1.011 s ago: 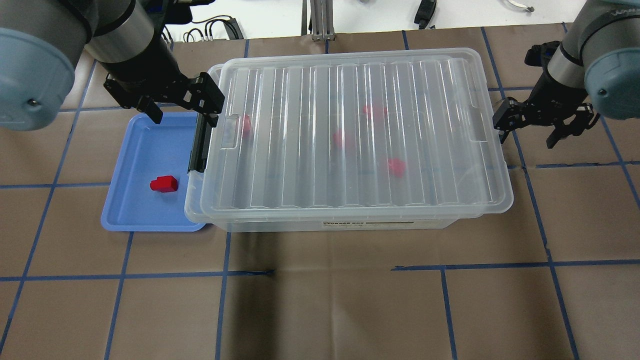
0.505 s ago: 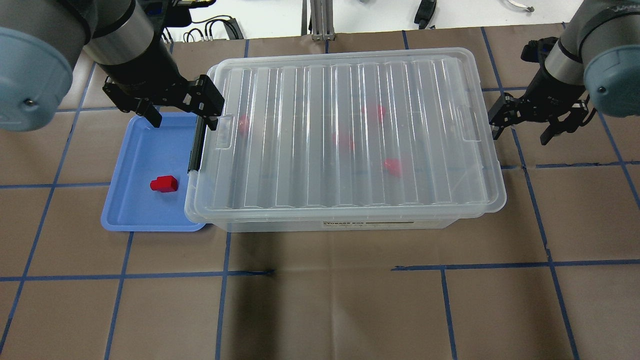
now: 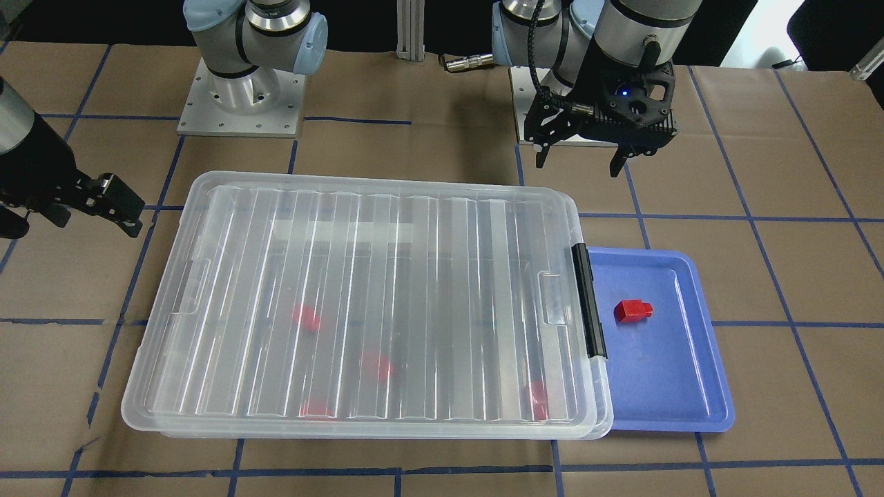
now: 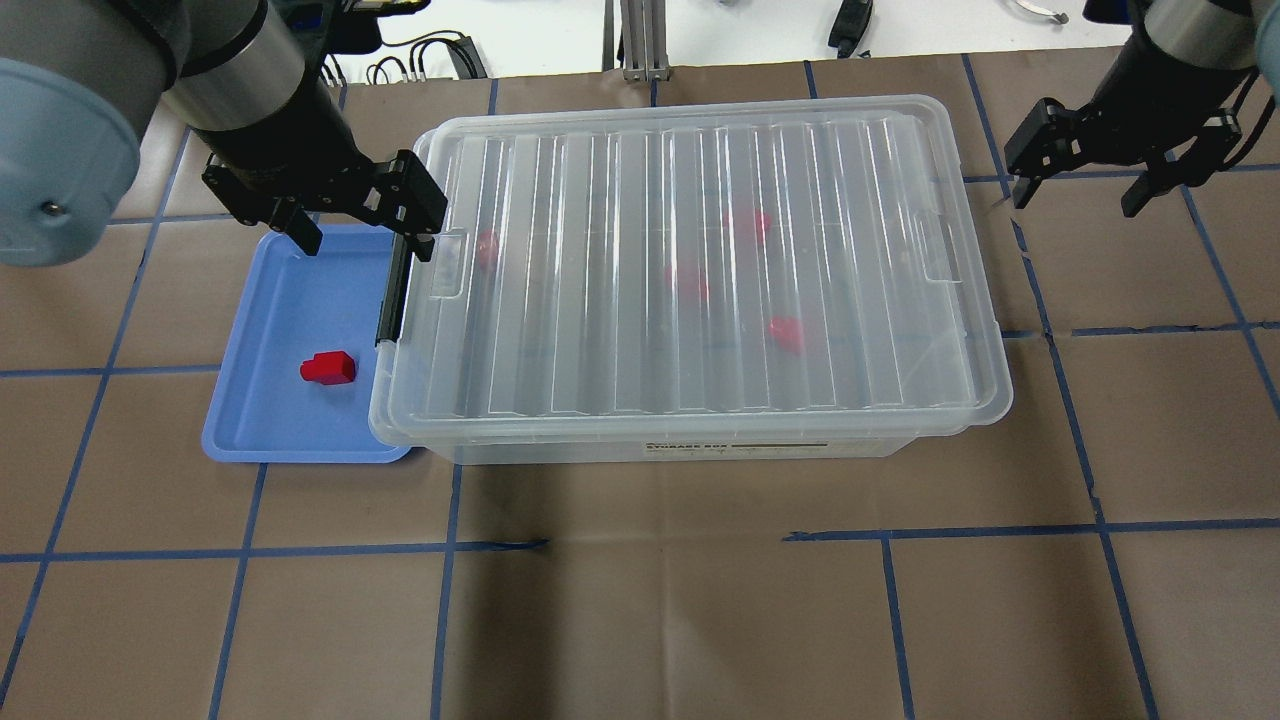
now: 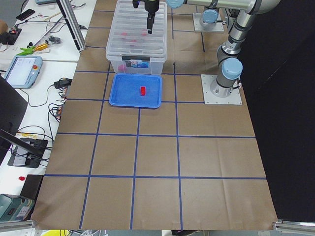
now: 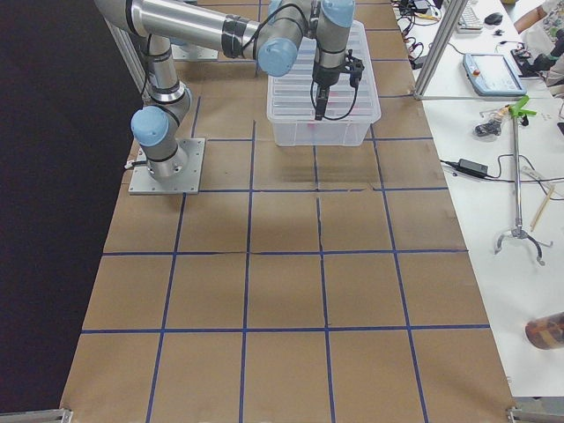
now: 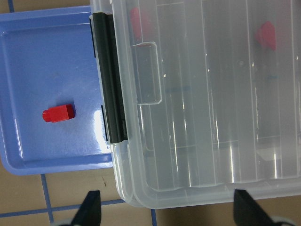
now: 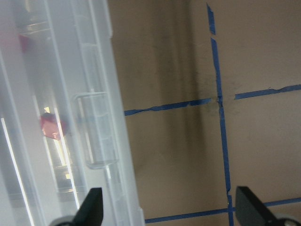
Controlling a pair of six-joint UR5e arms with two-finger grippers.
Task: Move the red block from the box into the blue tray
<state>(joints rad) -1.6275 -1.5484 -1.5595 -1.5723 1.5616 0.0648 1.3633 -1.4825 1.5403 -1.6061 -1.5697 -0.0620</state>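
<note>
Lying in the blue tray [image 4: 260, 300] beside the lidded box [image 4: 700, 260], the red block [image 4: 328, 368] shows overhead; side views add cluttered workbenches [image 5: 44, 59] beyond the brown-papered table [image 4: 640, 600]. The left claw [image 4: 367, 240] and the right claw [image 4: 1075, 200] hang spread, empty.

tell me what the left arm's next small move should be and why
Probably hold the left gripper still where it is. A red block lies in the blue tray, the lid sits on the box, and the left and right gripper are open, empty.
</note>
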